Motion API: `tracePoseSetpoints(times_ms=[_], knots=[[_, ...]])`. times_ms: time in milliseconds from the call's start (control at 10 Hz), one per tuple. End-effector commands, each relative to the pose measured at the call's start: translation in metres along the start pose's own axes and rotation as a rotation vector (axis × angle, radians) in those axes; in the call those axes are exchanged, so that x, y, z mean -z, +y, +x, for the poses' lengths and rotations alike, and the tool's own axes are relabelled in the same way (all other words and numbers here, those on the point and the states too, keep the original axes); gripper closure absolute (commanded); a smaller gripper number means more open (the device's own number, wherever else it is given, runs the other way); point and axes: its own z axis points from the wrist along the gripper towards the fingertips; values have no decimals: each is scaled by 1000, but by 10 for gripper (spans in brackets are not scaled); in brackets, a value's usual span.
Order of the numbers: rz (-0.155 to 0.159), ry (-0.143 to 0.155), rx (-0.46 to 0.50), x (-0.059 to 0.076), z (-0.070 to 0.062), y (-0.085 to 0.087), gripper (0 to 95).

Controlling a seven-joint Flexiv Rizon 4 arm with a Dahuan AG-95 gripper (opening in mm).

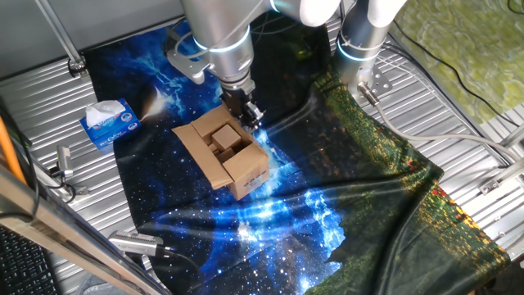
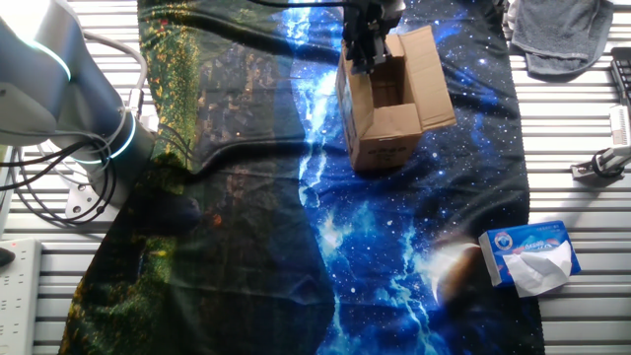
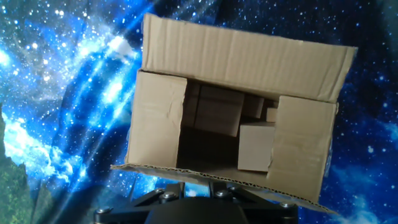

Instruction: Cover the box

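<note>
Hand view: my gripper (image 1: 250, 115) at near flap edge of cardboard box (image 3: 233, 118); opening lies directly ahead; finger state indeterminable.

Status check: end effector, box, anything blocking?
End effector at box rim, jaw state unclear. Flaps not closed, top open. Tissue box off to the side, not blocking.

We saw the brown cardboard box (image 1: 232, 160) upright mid-cloth, top unclosed, one flap splayed toward eight o'clock.
</note>
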Motion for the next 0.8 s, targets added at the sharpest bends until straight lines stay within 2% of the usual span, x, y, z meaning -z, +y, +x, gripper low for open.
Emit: tracePoseSetpoints(times_ms=[100, 800], knots=[[0, -4, 2, -2, -2, -1, 760], [7, -3, 5, -13, -12, -9, 760]])
